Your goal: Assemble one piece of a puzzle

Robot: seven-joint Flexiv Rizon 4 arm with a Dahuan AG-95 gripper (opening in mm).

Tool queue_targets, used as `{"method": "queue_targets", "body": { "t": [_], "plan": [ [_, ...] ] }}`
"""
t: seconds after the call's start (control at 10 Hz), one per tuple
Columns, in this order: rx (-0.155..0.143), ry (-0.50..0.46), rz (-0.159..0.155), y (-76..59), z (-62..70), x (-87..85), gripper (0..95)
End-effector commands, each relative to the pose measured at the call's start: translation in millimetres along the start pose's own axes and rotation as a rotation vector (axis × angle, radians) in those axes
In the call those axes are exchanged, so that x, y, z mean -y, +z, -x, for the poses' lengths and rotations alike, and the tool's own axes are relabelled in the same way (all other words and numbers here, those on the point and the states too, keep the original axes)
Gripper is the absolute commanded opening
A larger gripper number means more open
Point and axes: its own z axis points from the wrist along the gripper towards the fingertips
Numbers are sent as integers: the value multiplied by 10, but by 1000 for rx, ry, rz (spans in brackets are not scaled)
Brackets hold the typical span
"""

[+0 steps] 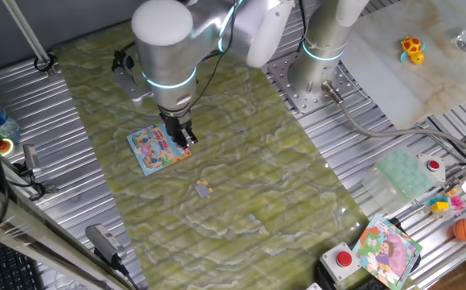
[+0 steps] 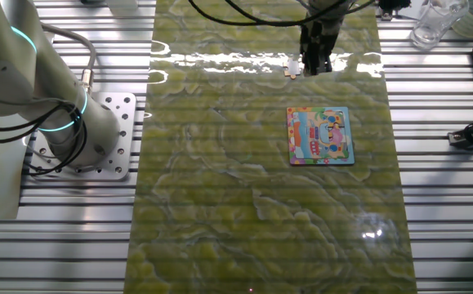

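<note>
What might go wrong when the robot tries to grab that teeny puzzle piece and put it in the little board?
The piece is tiny and lies flat on the green mat, not yet in the gripper, so the fingers may nudge it away instead of pinching it. The puzzle lies on the mat with nothing visibly holding it, so it might slide when the piece is pressed in.
</note>
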Motion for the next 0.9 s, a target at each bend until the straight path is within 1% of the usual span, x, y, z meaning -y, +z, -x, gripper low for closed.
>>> {"method": "queue_targets", "body": {
  "t": [0.1, 0.2, 0.3, 0.4, 0.5, 0.6, 0.7, 0.8, 0.9],
  "plan": [
    [-1, -16, -52, 4, -4, 6, 0],
    [-1, -27, -52, 4, -4, 6, 0],
    [-3, -28, -60, 7, -3, 6, 0],
    [-6, -32, -84, 7, -3, 6, 0],
    [-5, -46, -83, 7, -3, 6, 0],
    [-3, -36, -64, 7, -3, 6, 0],
    [-16, -44, -32, 8, -3, 6, 0],
    [-30, -37, -26, 8, -3, 7, 0],
    [-33, -34, -24, 8, -3, 7, 0]
  ]
}}
